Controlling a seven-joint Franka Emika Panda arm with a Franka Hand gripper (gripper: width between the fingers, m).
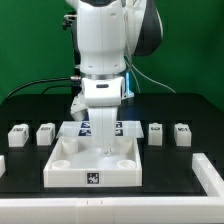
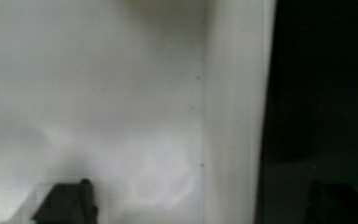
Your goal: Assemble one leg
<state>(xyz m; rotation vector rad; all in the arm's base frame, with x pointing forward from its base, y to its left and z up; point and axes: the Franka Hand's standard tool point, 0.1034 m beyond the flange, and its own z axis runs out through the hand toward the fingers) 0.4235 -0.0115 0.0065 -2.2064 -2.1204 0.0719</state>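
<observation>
Several small white legs with marker tags stand in a row on the black table: two at the exterior view's left (image 1: 17, 133) (image 1: 46, 132) and two at its right (image 1: 155, 131) (image 1: 182, 132). The large white square panel (image 1: 70, 165) lies in the middle. My gripper (image 1: 107, 150) is low over the panel's far part, holding nothing. In the wrist view the gripper (image 2: 197, 203) is open. One dark finger (image 2: 69, 202) is over the blurred white panel (image 2: 140, 100). The other finger is over the dark table beyond the panel's edge. No leg shows in the wrist view.
The marker board (image 1: 122, 127) lies just behind the panel, partly hidden by the arm. A white part (image 1: 209, 170) lies at the exterior view's right. A white ledge (image 1: 110, 208) runs along the front. Cables hang behind the arm.
</observation>
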